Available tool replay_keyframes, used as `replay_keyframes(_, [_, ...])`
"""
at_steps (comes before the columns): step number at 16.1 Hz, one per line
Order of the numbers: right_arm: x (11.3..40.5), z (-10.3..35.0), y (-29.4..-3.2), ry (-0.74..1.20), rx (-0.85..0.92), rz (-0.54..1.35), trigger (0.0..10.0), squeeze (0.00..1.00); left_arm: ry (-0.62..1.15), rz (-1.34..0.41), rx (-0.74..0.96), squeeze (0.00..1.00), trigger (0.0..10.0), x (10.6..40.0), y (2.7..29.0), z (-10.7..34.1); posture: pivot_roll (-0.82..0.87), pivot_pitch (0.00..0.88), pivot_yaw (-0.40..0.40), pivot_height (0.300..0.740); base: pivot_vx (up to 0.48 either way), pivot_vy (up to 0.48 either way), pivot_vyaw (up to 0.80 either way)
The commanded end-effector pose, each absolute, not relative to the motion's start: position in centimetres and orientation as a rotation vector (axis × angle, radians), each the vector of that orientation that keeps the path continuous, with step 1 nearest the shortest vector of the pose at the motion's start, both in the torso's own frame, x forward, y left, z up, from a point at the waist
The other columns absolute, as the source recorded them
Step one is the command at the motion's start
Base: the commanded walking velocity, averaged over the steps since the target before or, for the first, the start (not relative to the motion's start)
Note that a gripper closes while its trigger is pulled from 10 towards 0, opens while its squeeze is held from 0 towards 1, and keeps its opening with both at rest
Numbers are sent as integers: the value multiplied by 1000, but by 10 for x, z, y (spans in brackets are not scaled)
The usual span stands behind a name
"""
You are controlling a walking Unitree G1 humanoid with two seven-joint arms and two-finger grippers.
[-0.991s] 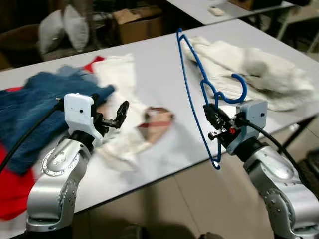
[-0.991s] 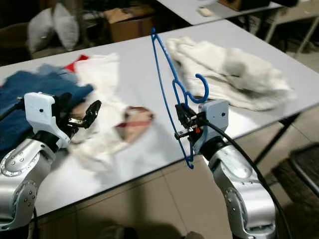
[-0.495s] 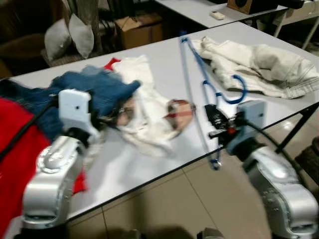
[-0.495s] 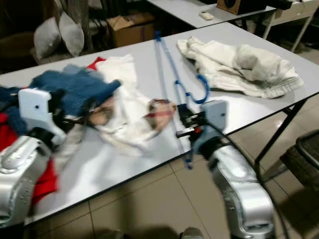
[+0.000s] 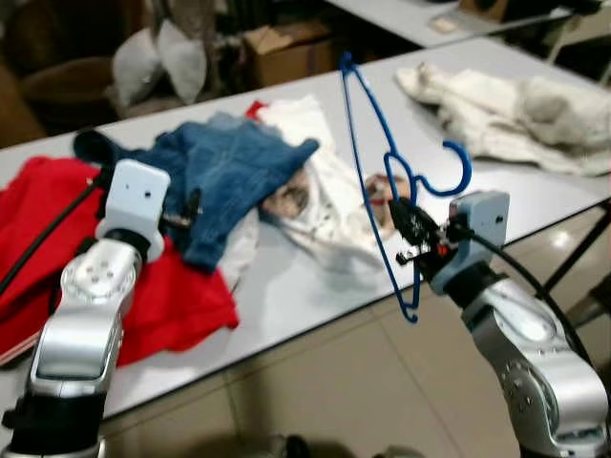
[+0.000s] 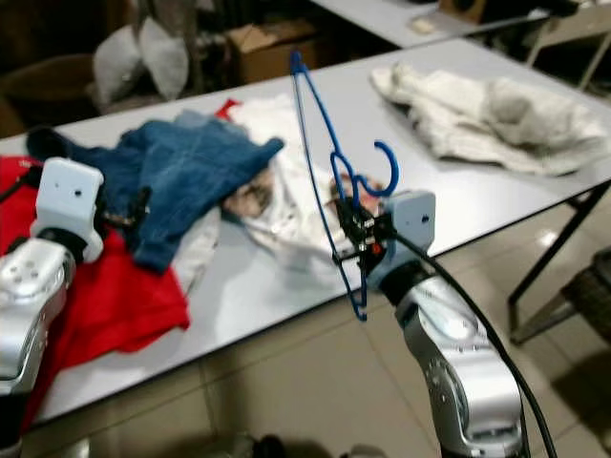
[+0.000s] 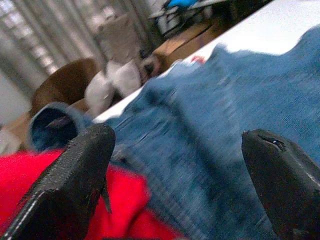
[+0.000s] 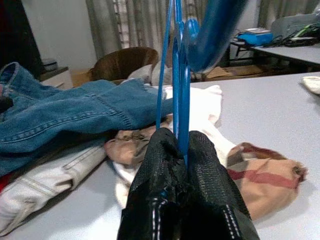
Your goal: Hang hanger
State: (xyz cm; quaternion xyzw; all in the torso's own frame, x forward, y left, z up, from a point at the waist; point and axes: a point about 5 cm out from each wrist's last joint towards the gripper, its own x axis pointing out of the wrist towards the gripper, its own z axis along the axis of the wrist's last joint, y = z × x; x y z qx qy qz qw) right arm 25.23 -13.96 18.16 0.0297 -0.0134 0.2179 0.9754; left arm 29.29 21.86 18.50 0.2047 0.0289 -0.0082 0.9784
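Note:
A blue plastic hanger (image 5: 368,143) stands upright in the air above the near edge of the white table (image 5: 286,286), its hook (image 5: 456,172) curling toward my right arm. My right gripper (image 5: 409,234) is shut on the hanger's neck; in the right wrist view the two black fingers (image 8: 165,165) pinch the blue bar (image 8: 179,75). My left gripper (image 7: 175,165) is open, its fingers (image 7: 75,175) spread over blue jeans (image 5: 224,176), and its white wrist housing (image 5: 134,196) sits over the red cloth (image 5: 57,229).
On the table lie the red garment at the left, blue jeans, white and patterned clothes (image 5: 325,191) in the middle, and a white bundle (image 5: 516,110) at the far right. Behind stand a cardboard box (image 5: 282,48), pillows (image 5: 158,62) and another table (image 5: 430,14).
The whole view has shifted, so the camera has moved; more of the red garment now shows at the left. My right gripper still holds the hanger upright.

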Motion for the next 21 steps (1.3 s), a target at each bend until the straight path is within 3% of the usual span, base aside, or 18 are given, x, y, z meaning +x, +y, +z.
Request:
replay_keyframes(1, [253,184,-141,-39,56,433,10000,0,83,-42,375,0,10000,296,215,182,-118,58,95,740,0,0,0])
replay_keyframes(5, [253,184,-143,-36,50,427,10000,0,58,-291,362,0,10000,299,180,180,-127,60,97,740,0,0,0])
replay_keyframes(10, [251,183,-146,-29,39,417,10000,0,156,-204,524,0,10000,303,194,164,-135,63,98,740,0,0,0])
replay_keyframes(11, [251,183,-146,-30,37,419,10000,0,168,-203,535,0,3608,304,194,162,-136,63,97,740,0,0,0])
replay_keyframes(12, [251,183,-146,-30,35,420,10000,0,178,-197,546,0,0,304,194,160,-137,62,95,740,0,0,0])
replay_keyframes(21, [253,183,-146,-31,23,426,10000,0,214,-144,563,0,0,305,201,155,-133,64,88,740,0,0,0])
